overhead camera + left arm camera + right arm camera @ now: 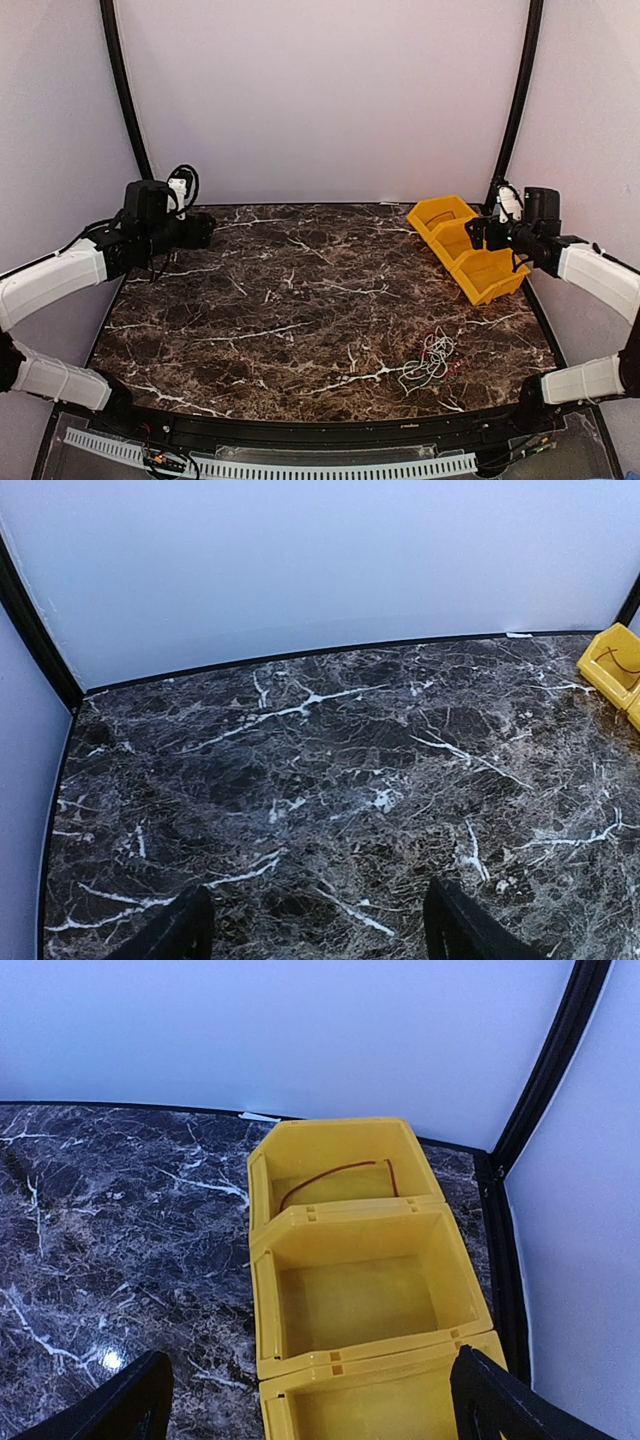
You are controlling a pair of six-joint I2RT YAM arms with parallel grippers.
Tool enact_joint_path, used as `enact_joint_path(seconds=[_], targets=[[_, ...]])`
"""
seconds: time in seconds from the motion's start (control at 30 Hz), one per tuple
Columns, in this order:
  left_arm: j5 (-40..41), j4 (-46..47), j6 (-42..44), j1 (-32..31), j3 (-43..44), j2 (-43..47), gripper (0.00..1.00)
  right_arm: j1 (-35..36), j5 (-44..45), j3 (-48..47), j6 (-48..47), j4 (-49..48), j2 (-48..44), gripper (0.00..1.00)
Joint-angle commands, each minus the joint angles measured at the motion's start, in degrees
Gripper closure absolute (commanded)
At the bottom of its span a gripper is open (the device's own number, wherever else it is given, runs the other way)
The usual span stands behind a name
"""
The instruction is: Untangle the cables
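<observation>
The cables [429, 361] lie in a small tangle of white, black and red wire on the marble table [300, 300], near its front right. My left gripper [207, 230] hovers open over the table's back left, far from the tangle. In the left wrist view that gripper [318, 930] has only bare marble between its fingers. Above the yellow bins [466, 246] at the back right, my right gripper [474, 235] is open. In the right wrist view the right gripper [310, 1402] spans the bins with nothing held. A thin red wire [335, 1173] lies in the farthest bin.
Three yellow bins [345, 1212] stand in a row along the right wall; the middle one shows nothing inside. One bin's corner [610, 665] shows at the right edge of the left wrist view. White walls and black corner posts [122, 90] enclose the table.
</observation>
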State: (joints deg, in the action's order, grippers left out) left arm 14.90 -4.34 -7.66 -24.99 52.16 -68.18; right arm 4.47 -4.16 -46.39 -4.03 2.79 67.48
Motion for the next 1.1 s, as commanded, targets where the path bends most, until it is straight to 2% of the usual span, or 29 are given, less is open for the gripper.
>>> enact_joint_path(seconds=[0.0,0.03,0.1,0.2,0.37,0.63,0.8,0.83,0.9,1.07], targets=[[-8.0,5.6,-0.3,0.9,-2.3,-0.6,0.28,-1.7,-5.8,3.1,-1.2,-8.2,-1.7,0.01],[-9.6,6.2,-0.4,0.9,-2.6,-0.9,0.29,-2.0,-8.0,3.2,-2.9,-7.8,-1.7,0.01],[-13.0,7.3,-0.5,1.2,-3.1,-1.4,0.38,-2.5,-13.3,2.5,-6.7,-5.1,-1.1,0.02],[-18.6,8.0,-1.1,1.2,-3.2,-2.5,0.48,-2.5,-16.0,-0.1,-8.2,-3.0,0.3,0.04],[-25.4,8.4,-2.9,0.3,-2.2,-5.0,0.52,0.7,-13.4,-7.2,-11.8,3.7,4.8,0.08],[-30.7,7.8,-3.1,-2.8,-1.4,-6.6,0.40,4.6,-10.2,-20.6,-13.9,15.8,18.0,0.29],[-31.3,7.5,-2.9,-3.6,-1.0,-6.8,0.39,5.3,-8.6,-28.5,-12.8,21.6,28.3,0.41],[-31.5,7.4,-2.8,-3.6,-0.9,-6.9,0.34,5.3,-8.4,-29.9,-12.8,22.6,30.3,0.43],[-32.0,7.2,-2.6,-3.8,-0.7,-7.0,0.28,5.4,-7.0,-32.6,-12.0,23.8,34.0,0.46],[-32.5,7.3,-2.2,-4.1,-0.6,-6.7,0.24,5.5,-5.3,-38.6,-10.6,27.2,42.0,0.47]])
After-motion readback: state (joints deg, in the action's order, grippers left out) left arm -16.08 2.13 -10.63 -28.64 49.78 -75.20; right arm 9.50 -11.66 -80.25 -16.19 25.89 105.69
